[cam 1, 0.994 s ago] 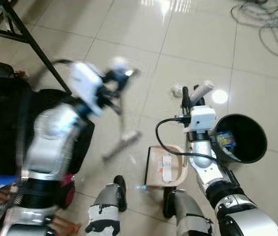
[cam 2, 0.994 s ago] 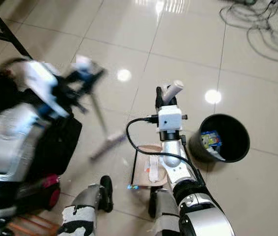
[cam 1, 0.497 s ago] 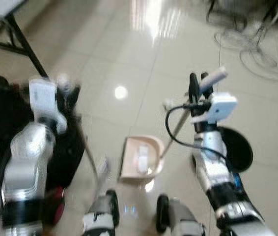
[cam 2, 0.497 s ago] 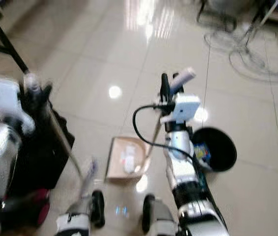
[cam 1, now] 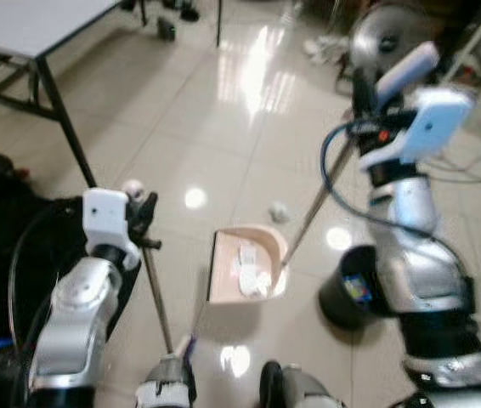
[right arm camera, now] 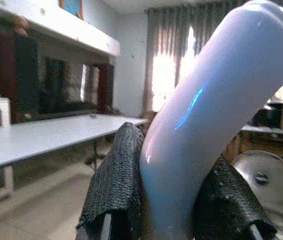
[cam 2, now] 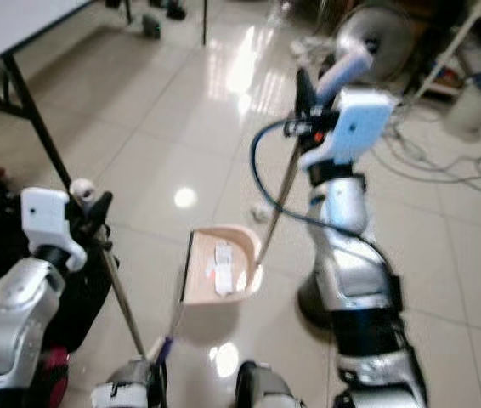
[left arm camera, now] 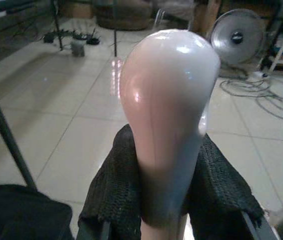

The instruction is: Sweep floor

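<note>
Pink plastic marks your dustpan [cam 1: 247,265], lifted off the tiled floor [cam 1: 215,110], its mouth facing the robot's left. Its thin handle [cam 1: 321,194] slants up and away from the pan to the right gripper [cam 2: 324,83], whose black fingers [right arm camera: 112,185] pinch the pale grip. Left of the dustpan, your broom [cam 1: 157,293] stands almost upright, head down by the robot's feet, left gripper [cam 1: 138,208] clamped around its rounded pink knob [left arm camera: 169,115]. Right of the dustpan sits a black bin [cam 1: 348,293]. Beyond it, the eye views show a crumpled scrap [cam 1: 279,210]; the right wrist view shows a white table [right arm camera: 41,135].
</note>
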`<state>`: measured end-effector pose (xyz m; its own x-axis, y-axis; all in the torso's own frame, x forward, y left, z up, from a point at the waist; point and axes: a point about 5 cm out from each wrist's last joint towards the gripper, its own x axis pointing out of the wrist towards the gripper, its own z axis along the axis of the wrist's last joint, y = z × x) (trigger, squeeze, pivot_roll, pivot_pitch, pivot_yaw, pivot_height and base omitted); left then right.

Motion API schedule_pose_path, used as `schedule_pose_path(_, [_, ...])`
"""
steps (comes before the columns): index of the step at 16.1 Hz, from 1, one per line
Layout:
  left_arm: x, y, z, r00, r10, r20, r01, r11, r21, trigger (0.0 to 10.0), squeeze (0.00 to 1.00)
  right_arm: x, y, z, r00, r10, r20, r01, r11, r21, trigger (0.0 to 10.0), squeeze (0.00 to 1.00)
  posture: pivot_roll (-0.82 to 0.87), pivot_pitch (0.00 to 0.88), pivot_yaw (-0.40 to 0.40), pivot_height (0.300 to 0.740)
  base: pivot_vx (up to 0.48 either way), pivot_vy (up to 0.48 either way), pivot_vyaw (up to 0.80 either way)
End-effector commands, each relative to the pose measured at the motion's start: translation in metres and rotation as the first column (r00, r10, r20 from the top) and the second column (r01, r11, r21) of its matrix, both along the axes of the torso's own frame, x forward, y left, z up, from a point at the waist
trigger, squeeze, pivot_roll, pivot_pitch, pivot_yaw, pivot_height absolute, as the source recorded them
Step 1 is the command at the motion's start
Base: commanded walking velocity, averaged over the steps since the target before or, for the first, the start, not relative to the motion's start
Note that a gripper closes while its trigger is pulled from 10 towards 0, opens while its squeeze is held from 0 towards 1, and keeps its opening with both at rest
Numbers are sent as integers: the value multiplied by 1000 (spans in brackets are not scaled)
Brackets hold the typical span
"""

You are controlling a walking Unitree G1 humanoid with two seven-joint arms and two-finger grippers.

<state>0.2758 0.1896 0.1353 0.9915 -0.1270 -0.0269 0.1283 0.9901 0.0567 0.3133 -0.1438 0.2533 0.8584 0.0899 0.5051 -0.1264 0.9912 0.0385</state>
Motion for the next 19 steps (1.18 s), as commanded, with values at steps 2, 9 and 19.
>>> schedule_pose_path(2, [-2,-12,13,997,-41,66,40,999,17,10000,0,-13,-11,13,1000,3,3,-4,998,63,10000,0,54,66,-75,740,0,0,0])
schedule_pose_path(9, [1,-36,25,984,-153,96,148,987,61,10000,0,-32,-20,13,997,-48,-61,55,990,127,10000,0,65,102,-12,740,0,0,0])
schedule_pose_path(19, [-4,-44,24,975,-210,65,204,975,89,10000,0,-41,-30,11,992,-76,-100,91,984,155,10000,0,78,147,10,740,0,-404,0])
